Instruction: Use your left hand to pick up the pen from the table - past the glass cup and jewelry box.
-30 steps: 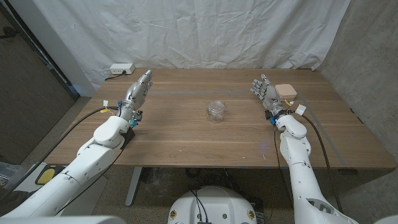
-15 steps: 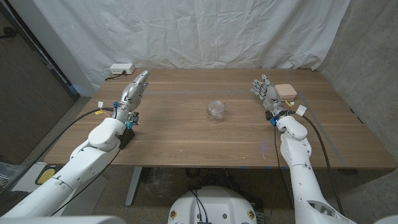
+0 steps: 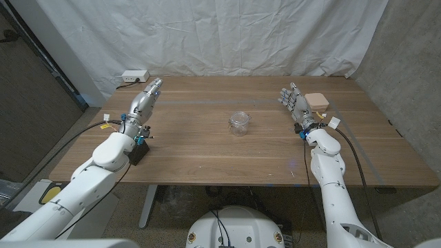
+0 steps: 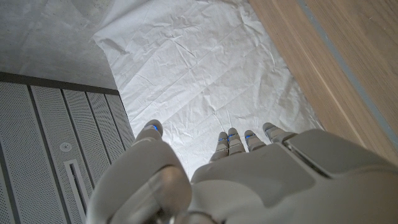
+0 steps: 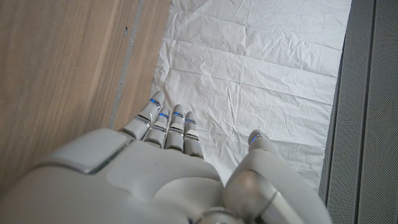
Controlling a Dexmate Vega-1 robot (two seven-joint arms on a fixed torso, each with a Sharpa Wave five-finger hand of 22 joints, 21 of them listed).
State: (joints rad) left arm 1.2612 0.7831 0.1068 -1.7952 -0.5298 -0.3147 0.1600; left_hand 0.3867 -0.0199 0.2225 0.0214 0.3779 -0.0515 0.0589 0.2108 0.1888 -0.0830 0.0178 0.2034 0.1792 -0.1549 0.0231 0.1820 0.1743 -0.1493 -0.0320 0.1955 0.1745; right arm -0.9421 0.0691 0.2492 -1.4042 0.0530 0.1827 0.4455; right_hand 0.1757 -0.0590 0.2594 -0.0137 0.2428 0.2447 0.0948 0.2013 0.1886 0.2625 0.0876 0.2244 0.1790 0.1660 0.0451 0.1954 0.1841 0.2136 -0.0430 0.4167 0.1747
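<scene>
Your left hand (image 3: pixel 142 103) has drifted outward along the desk (image 3: pixel 207 148) over the last second, fingers straight, apart, empty. No pen visible anywhere. Glass cup (image 3: pixel 239 123) sits mid-desk; jewelry box (image 3: pixel 318 102) just behind your idle right hand (image 3: pixel 295 102), likewise open. Locate the pen before reaching further.

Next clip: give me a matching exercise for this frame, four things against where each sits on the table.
Things:
1. glass cup
2. jewelry box
3. left robot hand
4. white power strip

Places:
A. far left corner
B. above the table's left side
C. table's middle
D. right side, just behind the right robot hand

Pairs: 1-C, 2-D, 3-B, 4-A
</scene>
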